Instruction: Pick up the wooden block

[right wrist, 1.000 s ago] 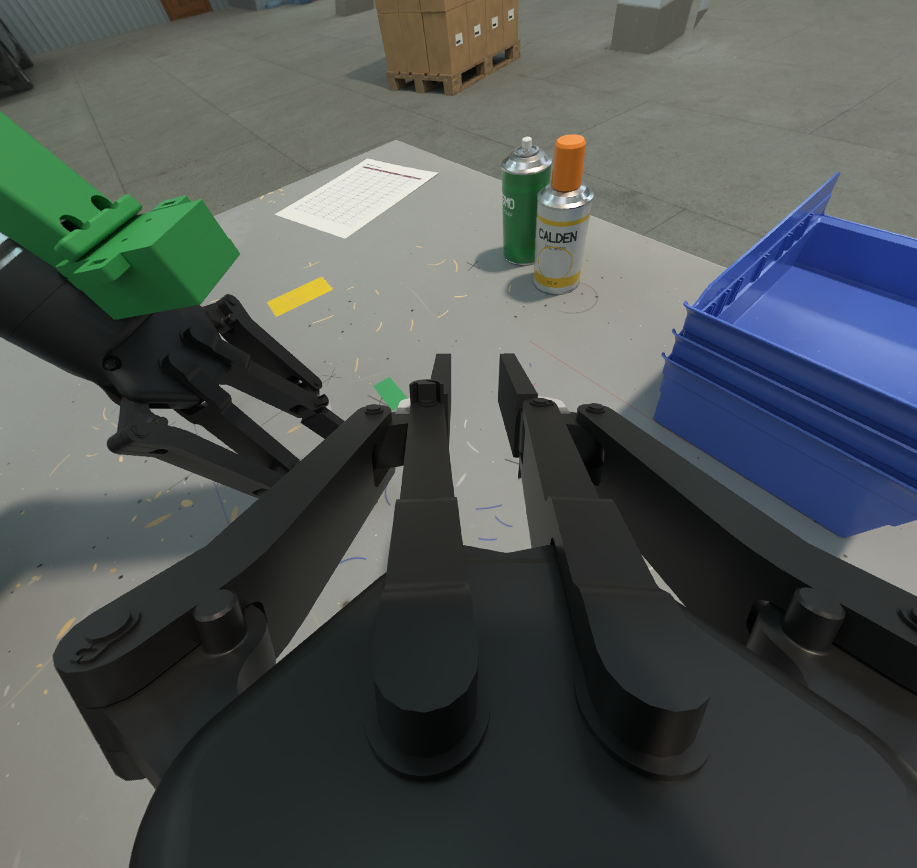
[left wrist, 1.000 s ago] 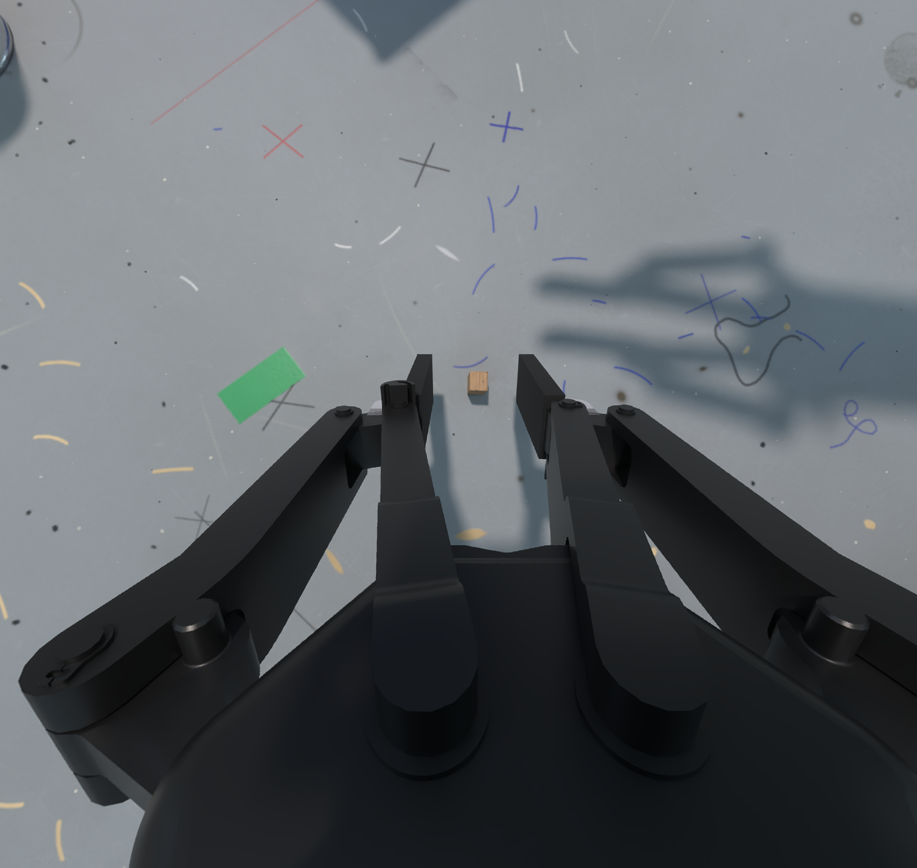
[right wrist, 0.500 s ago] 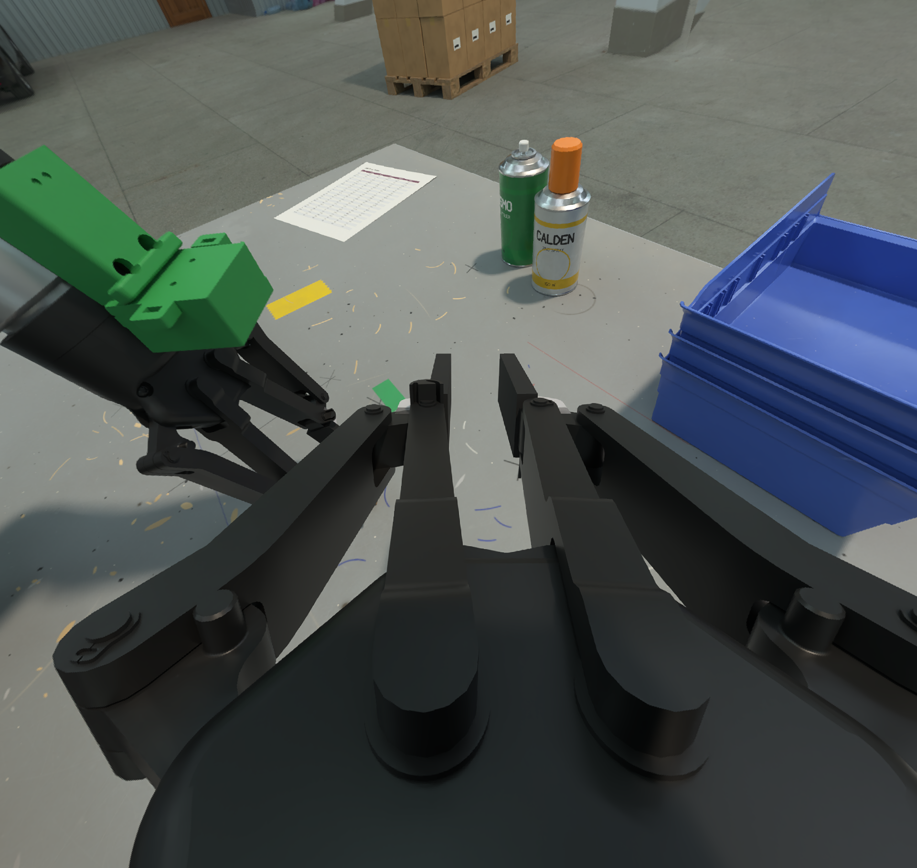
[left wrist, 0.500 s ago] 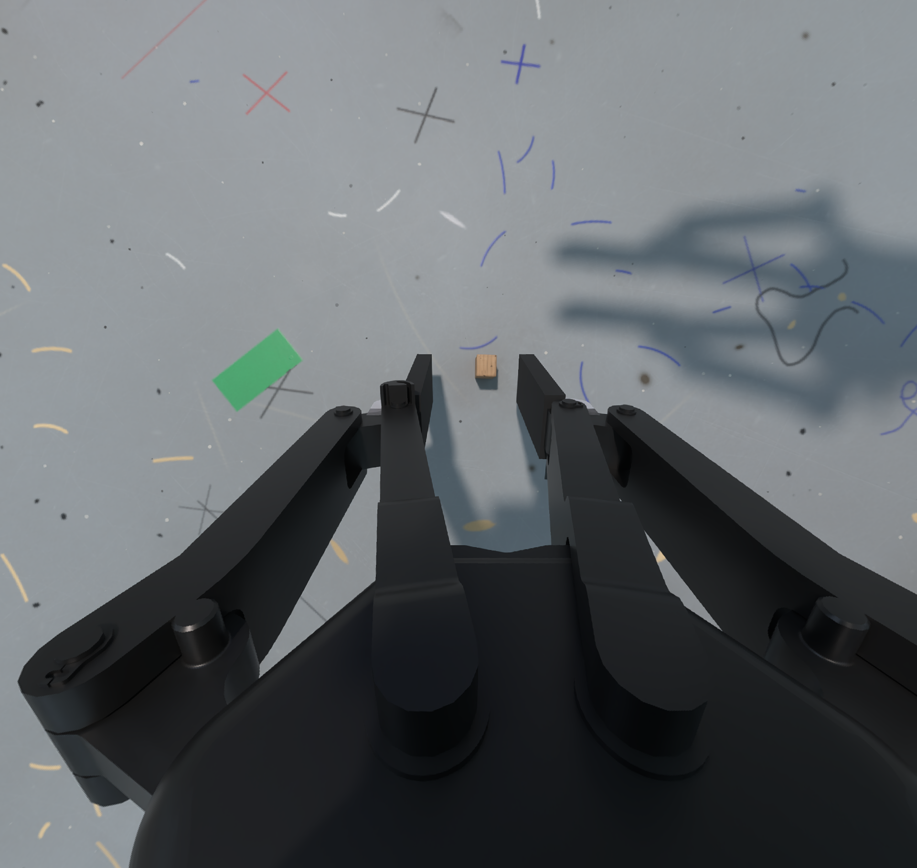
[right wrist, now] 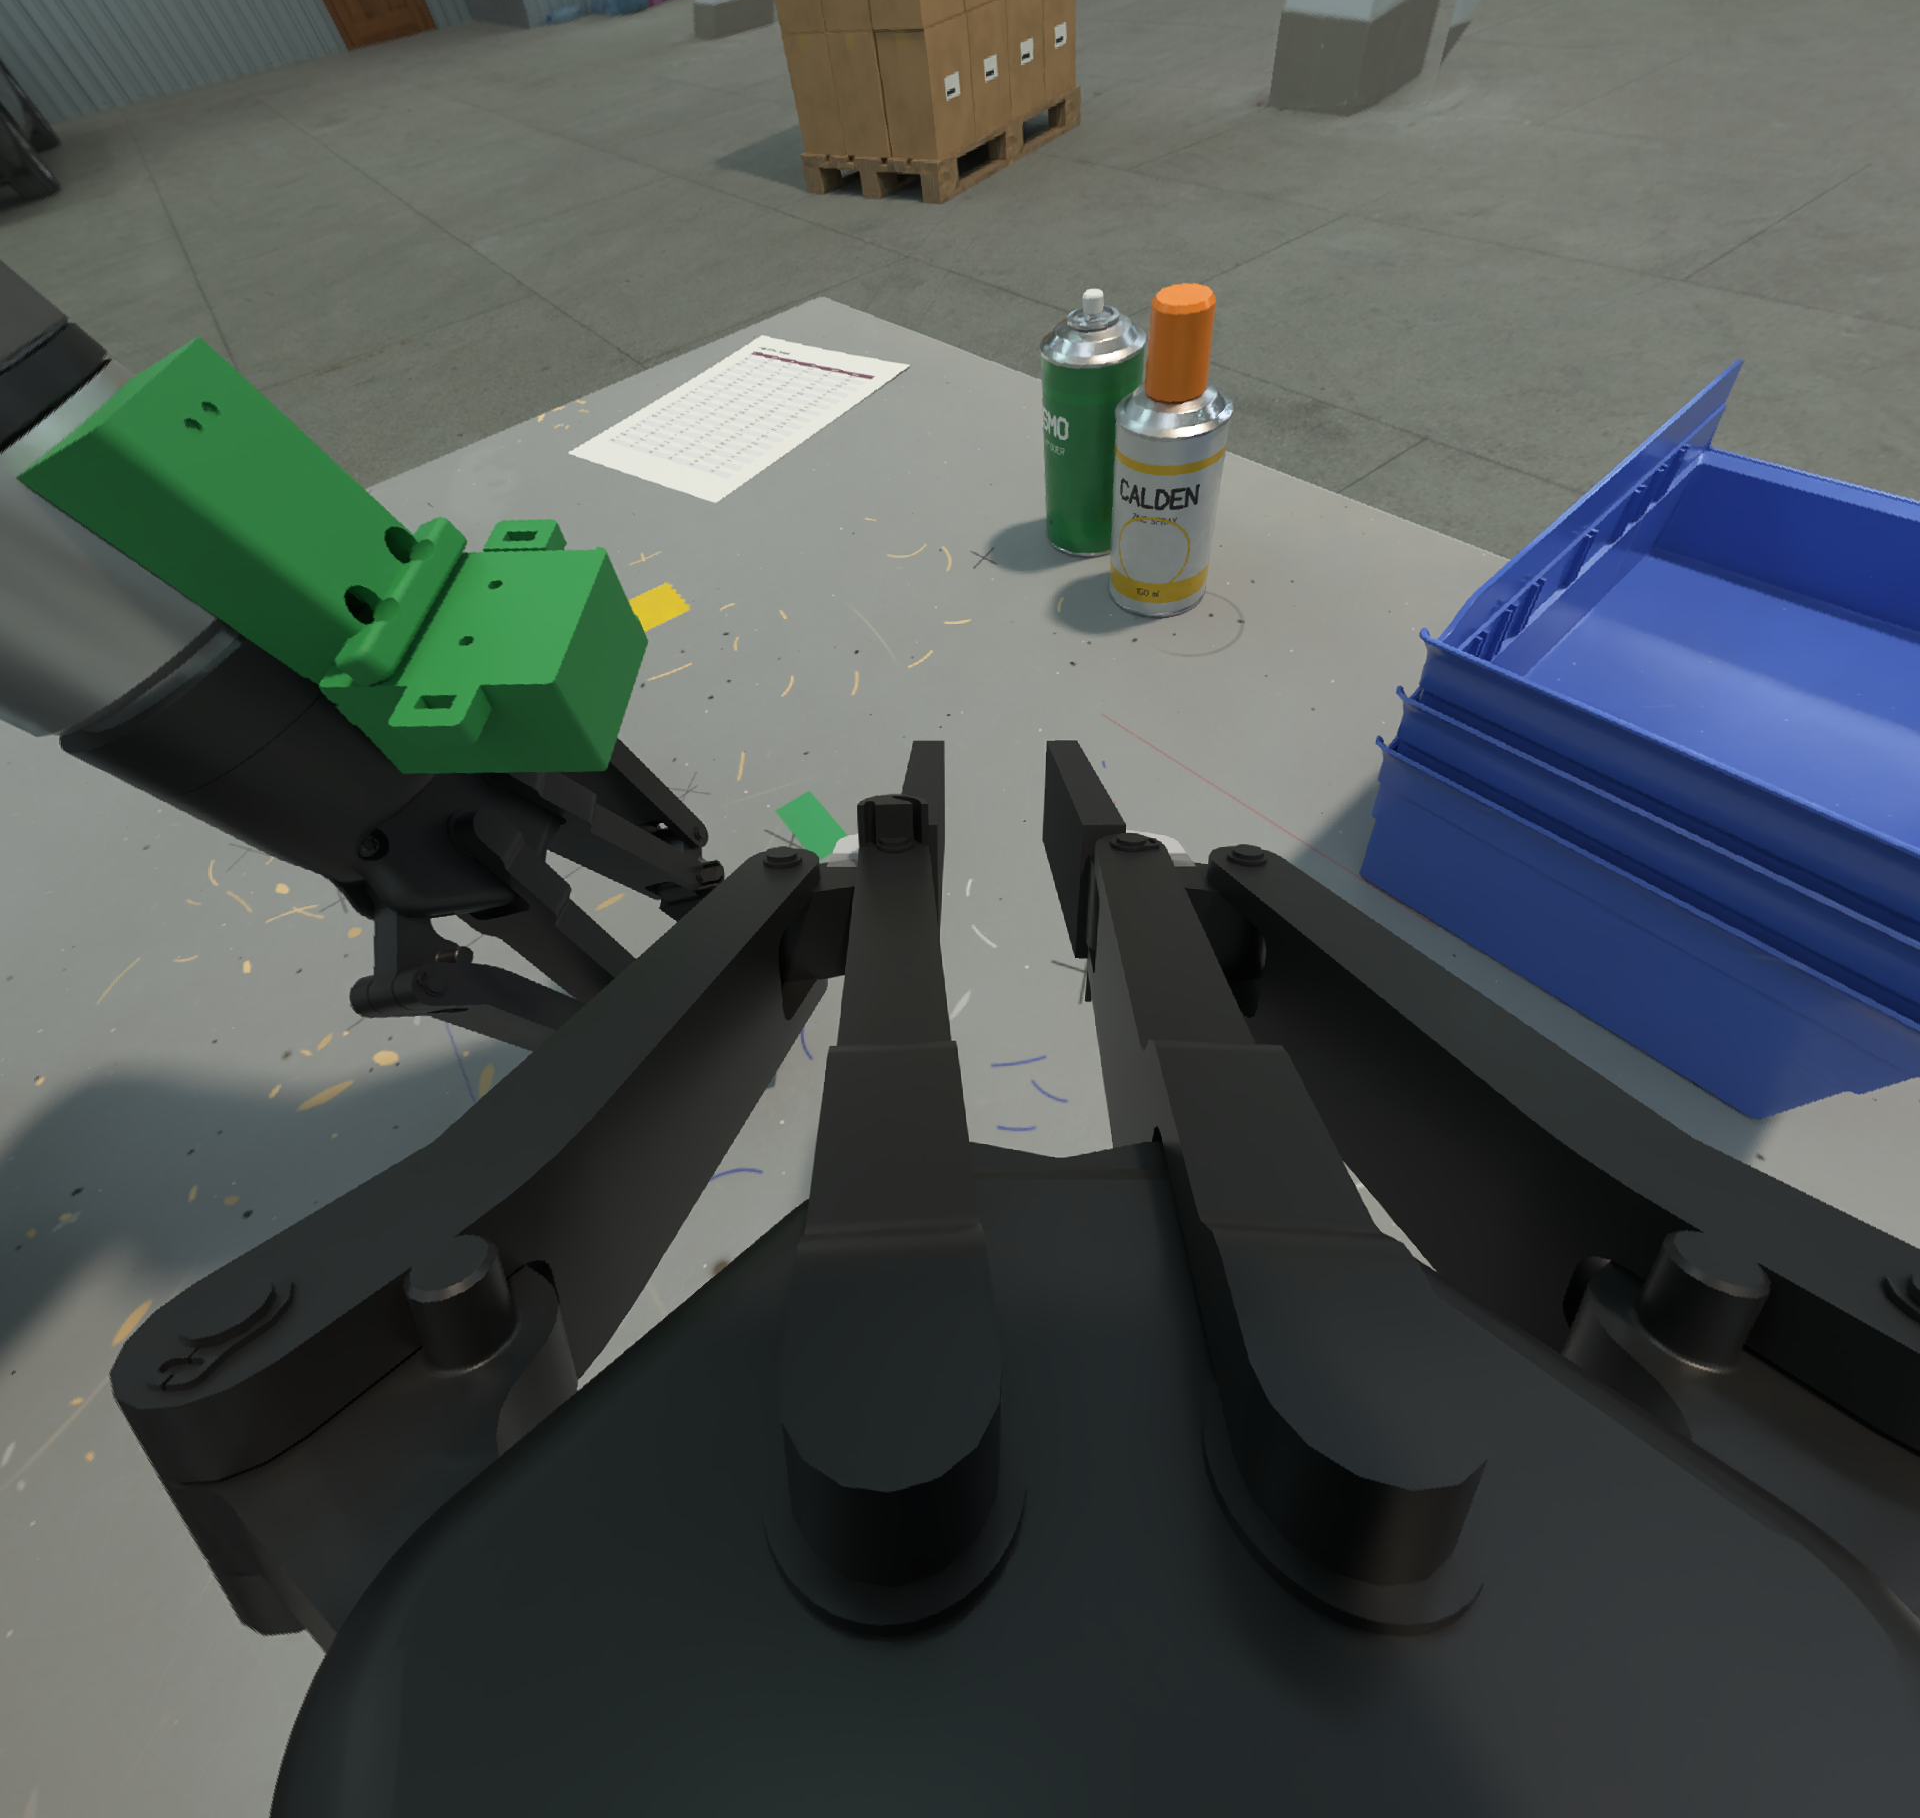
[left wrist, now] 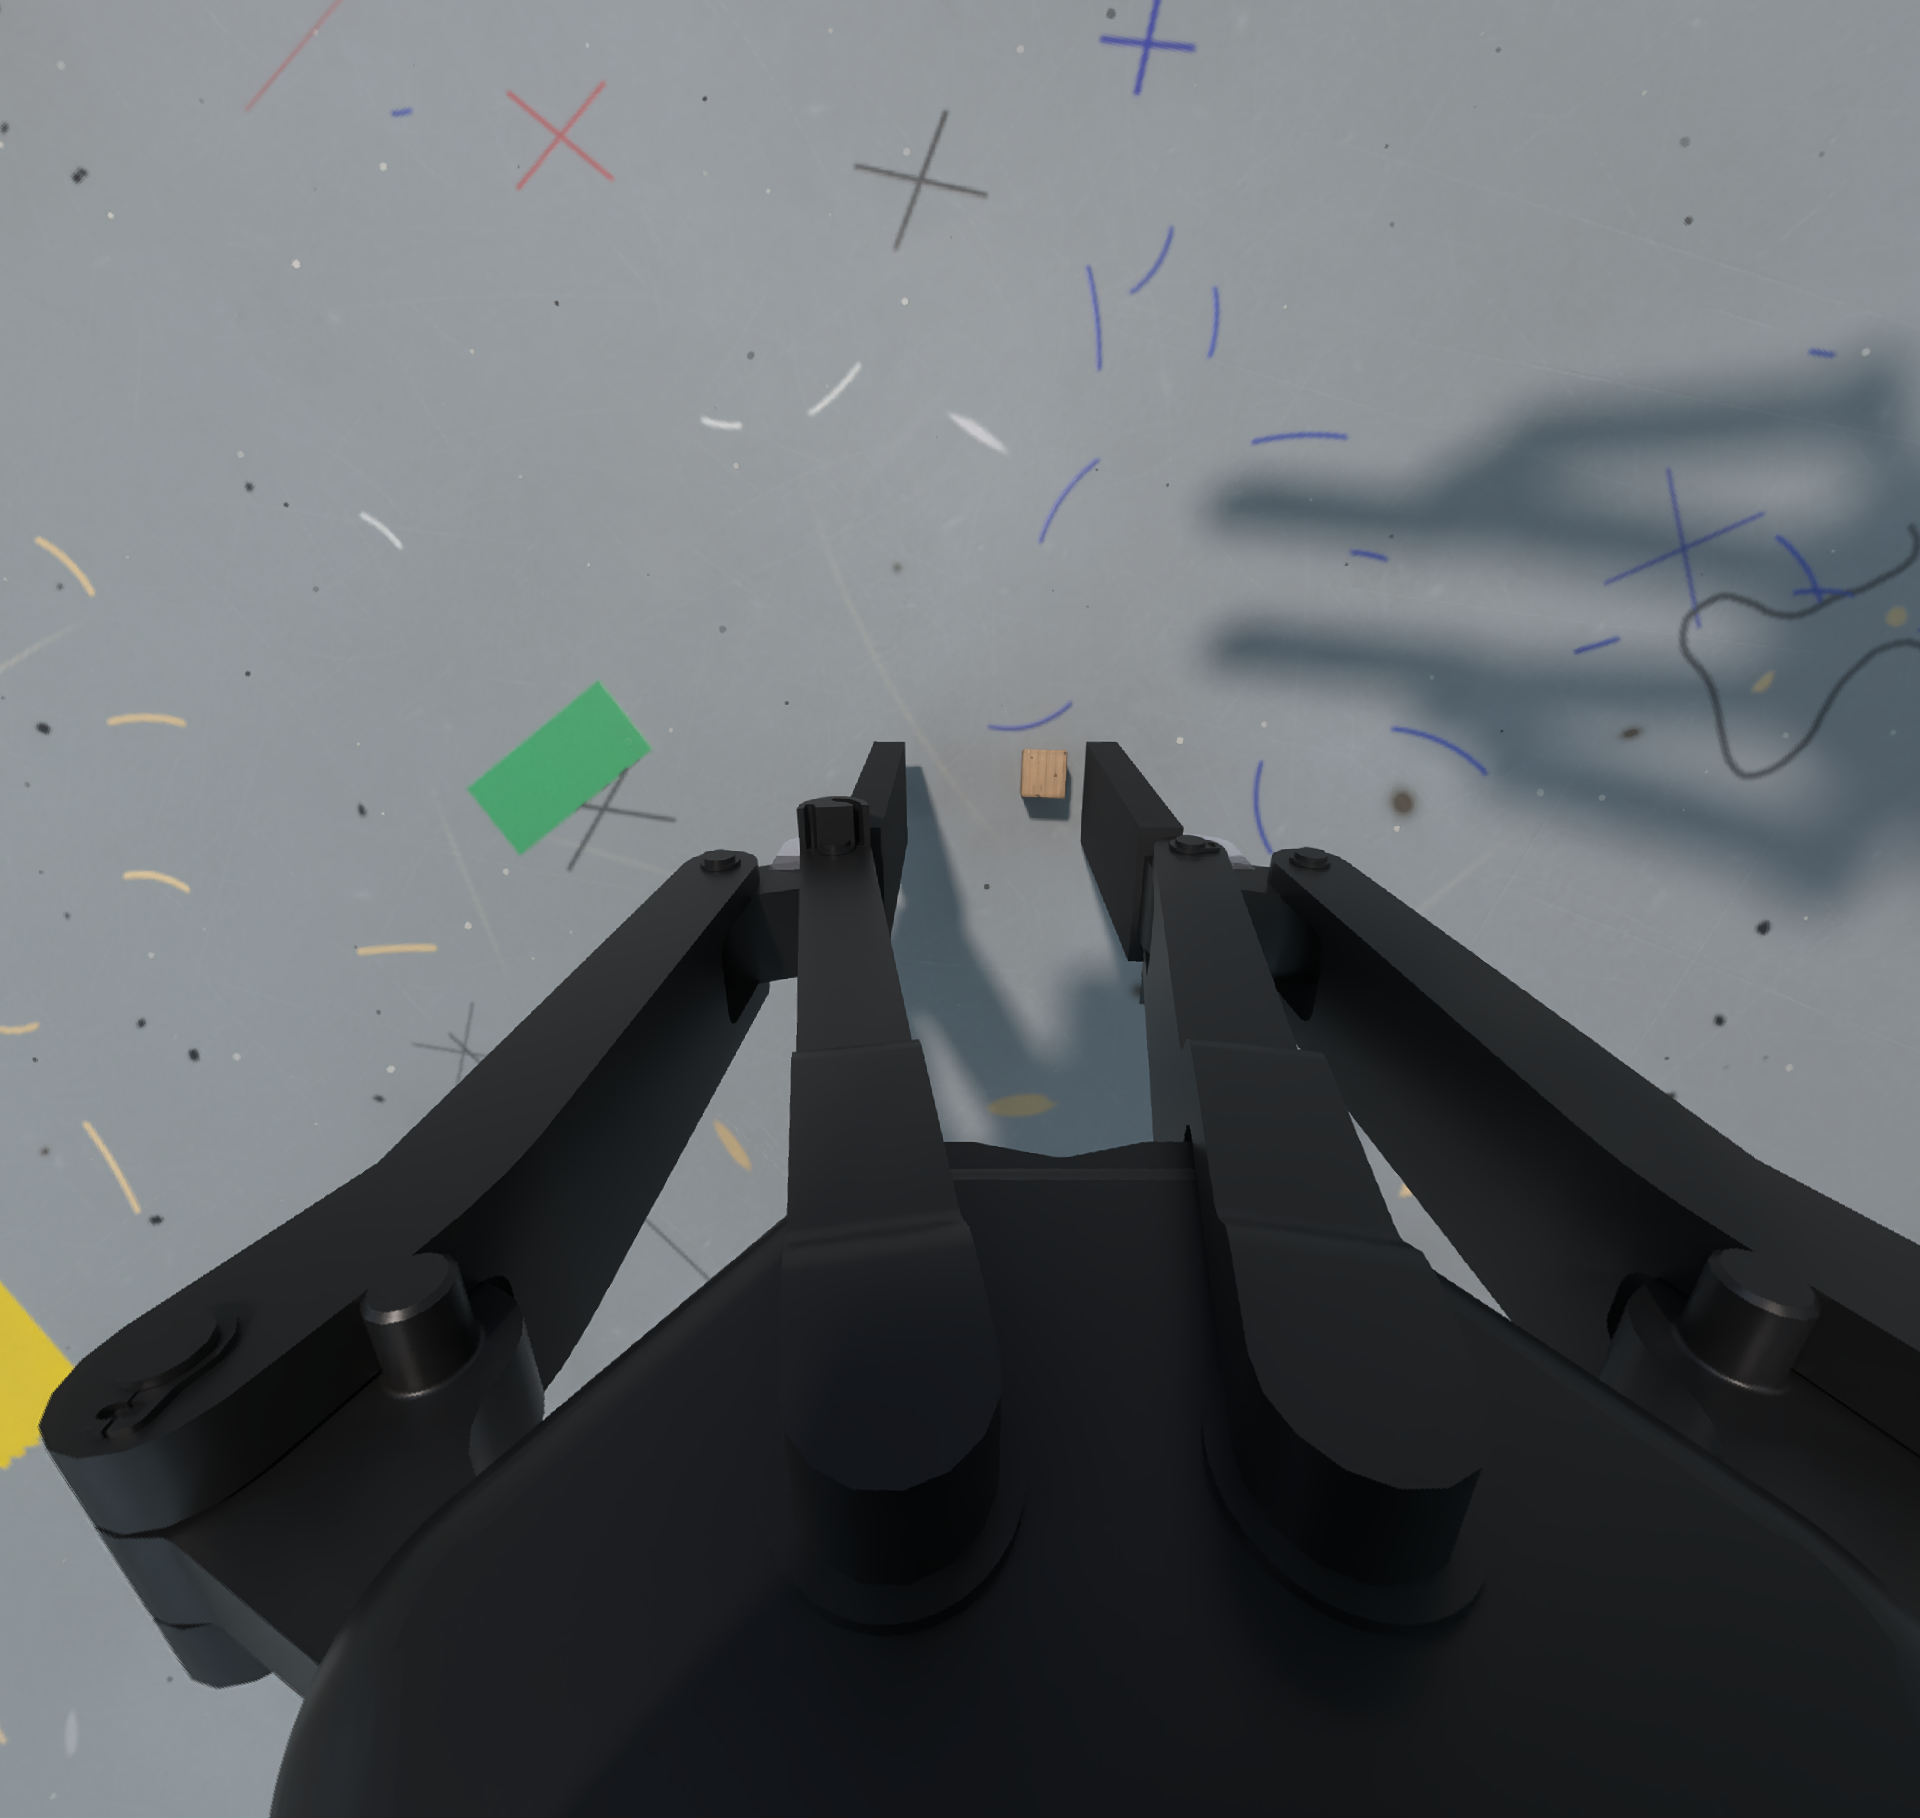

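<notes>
A small wooden block (left wrist: 1043,773) lies on the grey table (left wrist: 1455,158). In the left wrist view it sits between my left gripper's (left wrist: 993,766) fingertips, nearer the right finger. The left gripper is open, empty and above the table. My right gripper (right wrist: 993,766) is open and empty, held over the table. In the right wrist view the left gripper (right wrist: 623,895) with its green mount (right wrist: 343,573) reaches in from the left; the block is hidden there.
A blue bin (right wrist: 1704,729) stands at the right. Two spray cans (right wrist: 1132,449) stand at the back, with a paper sheet (right wrist: 738,418) beside them. Green tape (left wrist: 559,766) and yellow tape (left wrist: 21,1373) lie flat on the table.
My left gripper has moved forward and down toward the block, which now sits nearer its right fingertip. In the right wrist view the left arm has advanced to the right. The right gripper has stayed still.
</notes>
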Action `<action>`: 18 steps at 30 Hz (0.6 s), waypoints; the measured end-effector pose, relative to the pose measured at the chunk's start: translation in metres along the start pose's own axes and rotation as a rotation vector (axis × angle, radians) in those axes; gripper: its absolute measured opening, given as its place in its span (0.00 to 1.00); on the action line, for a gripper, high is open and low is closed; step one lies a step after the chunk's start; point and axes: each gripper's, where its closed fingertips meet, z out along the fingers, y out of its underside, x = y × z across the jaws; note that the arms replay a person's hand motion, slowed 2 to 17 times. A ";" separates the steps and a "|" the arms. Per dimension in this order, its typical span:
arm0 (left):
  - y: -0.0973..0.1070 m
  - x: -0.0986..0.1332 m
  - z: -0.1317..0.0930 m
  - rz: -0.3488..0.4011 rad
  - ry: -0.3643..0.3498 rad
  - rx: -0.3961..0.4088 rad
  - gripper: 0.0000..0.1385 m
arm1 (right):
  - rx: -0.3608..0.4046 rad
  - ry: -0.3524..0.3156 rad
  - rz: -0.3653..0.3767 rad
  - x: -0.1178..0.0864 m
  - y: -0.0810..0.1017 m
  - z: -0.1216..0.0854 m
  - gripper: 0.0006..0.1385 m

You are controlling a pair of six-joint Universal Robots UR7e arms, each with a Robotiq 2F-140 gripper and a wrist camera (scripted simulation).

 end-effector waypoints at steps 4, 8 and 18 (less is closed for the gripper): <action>0.000 0.000 0.000 0.002 -0.009 -0.029 0.33 | 0.001 0.001 0.000 0.000 0.000 0.000 0.18; 0.000 0.002 0.000 0.007 -0.015 -0.058 0.31 | 0.001 0.002 -0.001 0.000 0.000 -0.001 0.18; -0.002 0.012 0.000 0.028 0.030 -0.116 0.16 | 0.001 0.002 -0.001 0.001 0.000 -0.002 0.19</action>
